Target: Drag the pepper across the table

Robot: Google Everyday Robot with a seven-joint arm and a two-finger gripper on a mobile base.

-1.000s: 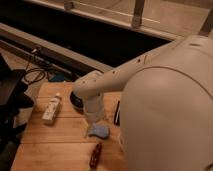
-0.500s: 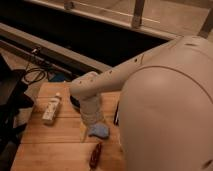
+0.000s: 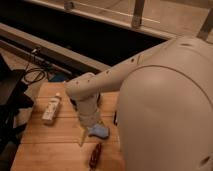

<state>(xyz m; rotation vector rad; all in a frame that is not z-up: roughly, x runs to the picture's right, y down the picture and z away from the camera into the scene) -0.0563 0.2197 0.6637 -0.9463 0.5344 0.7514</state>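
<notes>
The pepper (image 3: pixel 94 155) is a slender dark red chili lying near the front edge of the wooden table (image 3: pixel 50 140). My gripper (image 3: pixel 84 133) hangs down from the white arm (image 3: pixel 95 87) and reaches close to the tabletop, just above and to the left of the pepper and beside a blue sponge (image 3: pixel 99 131). The gripper is apart from the pepper. Much of the gripper is hidden by the wrist.
A white bottle (image 3: pixel 51 108) lies on the table's left side. A small black block (image 3: pixel 115 117) sits by my white body (image 3: pixel 170 110), which covers the table's right part. Dark gear and cables (image 3: pixel 30 75) lie off the left edge.
The arm has shifted slightly to the left and the gripper has stayed at the same height over the table beside the sponge. The pepper, sponge and bottle have not moved.
</notes>
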